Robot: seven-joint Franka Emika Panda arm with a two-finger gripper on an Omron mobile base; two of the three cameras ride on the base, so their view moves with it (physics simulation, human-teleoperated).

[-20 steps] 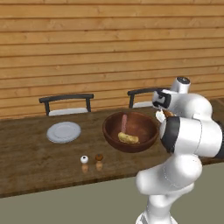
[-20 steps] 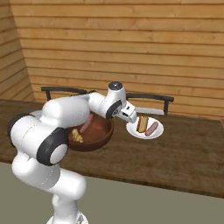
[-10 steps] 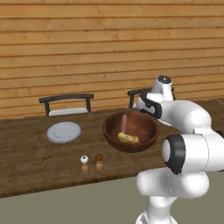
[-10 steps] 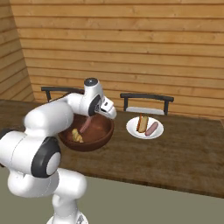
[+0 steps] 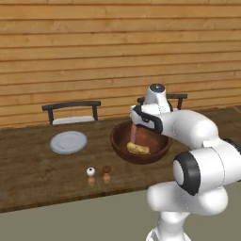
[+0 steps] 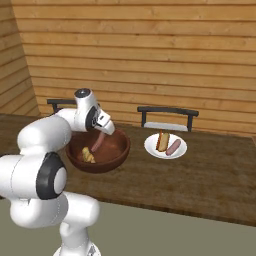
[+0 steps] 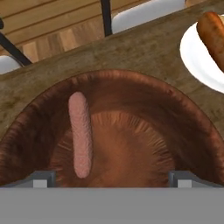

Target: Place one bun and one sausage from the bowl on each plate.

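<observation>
The fingers point(image 7: 112, 177) are standing wide apart and holding nothing, hovering over the dark wooden bowl point(image 5: 118, 141) and pointing down into it. Inside the bowl, a pinkish sausage point(image 7: 80, 133) is leaning against the inner wall, and a yellowish-tan bun point(image 5: 138, 148) is lying on the bottom beside it. The bowl is sitting on the wooden desk point(image 6: 210, 175). To the bowl's right, a pale plate point(image 6: 152, 148) is already carrying an orange bun point(image 6: 162, 141) and a second sausage point(image 6: 173, 147) side by side. To the bowl's left, another plate point(image 5: 68, 141) is lying bare. Two small shakers point(image 5: 99, 175) are standing near the desk's front edge.
</observation>
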